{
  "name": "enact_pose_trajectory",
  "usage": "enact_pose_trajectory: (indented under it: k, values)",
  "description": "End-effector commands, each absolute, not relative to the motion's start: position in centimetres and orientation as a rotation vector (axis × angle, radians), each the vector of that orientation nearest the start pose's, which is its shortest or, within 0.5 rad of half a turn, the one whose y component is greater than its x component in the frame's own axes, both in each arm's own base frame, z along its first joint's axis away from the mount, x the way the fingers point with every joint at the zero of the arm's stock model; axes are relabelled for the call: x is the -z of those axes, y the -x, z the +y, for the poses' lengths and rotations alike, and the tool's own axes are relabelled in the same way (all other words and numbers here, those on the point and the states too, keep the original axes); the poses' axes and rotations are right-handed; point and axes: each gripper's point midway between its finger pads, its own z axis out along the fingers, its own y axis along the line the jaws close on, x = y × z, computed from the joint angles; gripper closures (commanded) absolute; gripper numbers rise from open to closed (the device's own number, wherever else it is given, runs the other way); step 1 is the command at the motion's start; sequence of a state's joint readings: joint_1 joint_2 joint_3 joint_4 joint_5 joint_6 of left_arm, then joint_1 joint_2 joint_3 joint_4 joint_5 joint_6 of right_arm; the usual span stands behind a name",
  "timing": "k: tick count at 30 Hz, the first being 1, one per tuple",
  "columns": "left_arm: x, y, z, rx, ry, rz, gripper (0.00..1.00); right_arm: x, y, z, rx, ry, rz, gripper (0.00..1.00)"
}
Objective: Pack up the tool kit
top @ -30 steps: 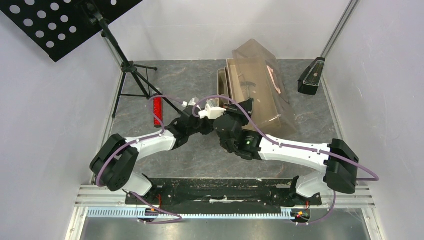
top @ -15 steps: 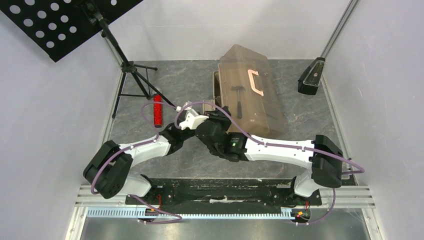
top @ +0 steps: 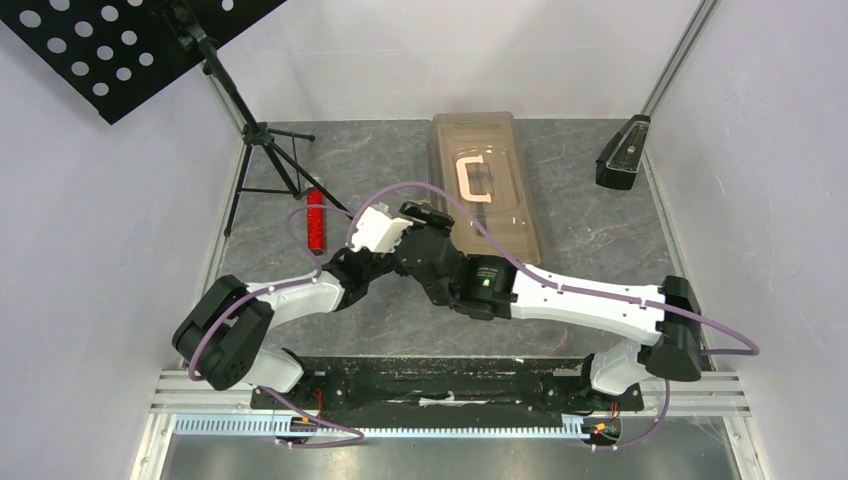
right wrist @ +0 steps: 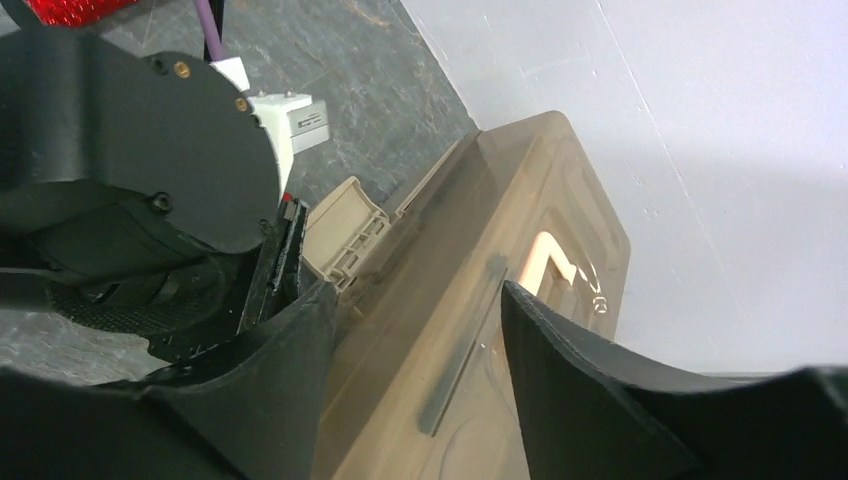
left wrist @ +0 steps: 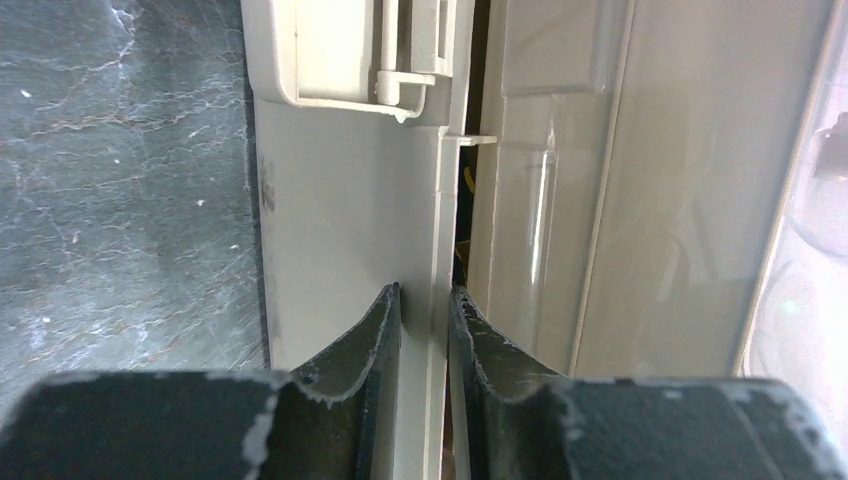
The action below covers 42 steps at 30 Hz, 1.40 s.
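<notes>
Clamping the toolbox (left wrist: 350, 200) rim, left tool (left wrist: 425, 295), right tool (right wrist: 415, 290) apart, near toolbox.

From above, the two arms (top: 560, 290) cover the near left corner of the tan-brown translucent plastic toolbox (top: 500, 215) and hide their fingers. The black perforated music stand (top: 110, 50) is cut by the upper edge. In the left wrist view, a yellow speck (left wrist: 456, 262) in the slit under the lid is too small to name. The red glittery bar (right wrist: 70, 8) is cut by the right wrist view's corner.
</notes>
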State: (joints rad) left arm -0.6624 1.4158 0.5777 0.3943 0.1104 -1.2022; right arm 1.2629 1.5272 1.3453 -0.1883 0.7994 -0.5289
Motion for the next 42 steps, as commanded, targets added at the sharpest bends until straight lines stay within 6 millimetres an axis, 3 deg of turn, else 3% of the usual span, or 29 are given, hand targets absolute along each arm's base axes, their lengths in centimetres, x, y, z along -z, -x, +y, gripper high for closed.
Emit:
enact_pose_trajectory:
  k: [1, 6, 12, 15, 21, 26, 35, 42]
  values:
    - [-12.9, -29.0, -30.1, 1.309, 0.583, 2.139, 0.73, -34.2, -26.4, 33.1, 0.121, 0.86, 1.519, 0.35]
    - [-12.8, -28.9, -27.4, 1.182, 0.595, 2.163, 0.66, -33.8, -28.5, 28.9, 0.0, 0.725, 1.605, 0.32]
    - [-11.8, -28.2, -21.8, 0.861, 0.623, 2.274, 0.56, -31.8, -30.4, 24.4, -0.06, 0.615, 1.688, 0.24]
    - [-12.5, -27.9, -19.6, 0.768, 0.624, 2.257, 0.53, -31.1, -31.1, 23.0, -0.077, 0.584, 1.719, 0.22]
    - [-13.2, -29.1, -17.0, 0.77, 0.68, 2.215, 0.45, -28.8, -32.8, 20.9, -0.182, 0.528, 1.803, 0.22]
    - [-11.7, -31.0, -16.9, 0.814, 0.719, 2.265, 0.45, -28.2, -33.6, 21.3, -0.293, 0.532, 1.818, 0.23]
    - [-9.5, -34.8, -19.0, 0.86, 0.699, 2.323, 0.46, -27.2, -36.3, 22.1, -0.334, 0.52, 1.833, 0.25]
    - [-8.9, -37.4, -20.9, 0.942, 0.692, 2.315, 0.46, -24.1, -37.6, 21.1, -0.254, 0.522, 1.906, 0.33]
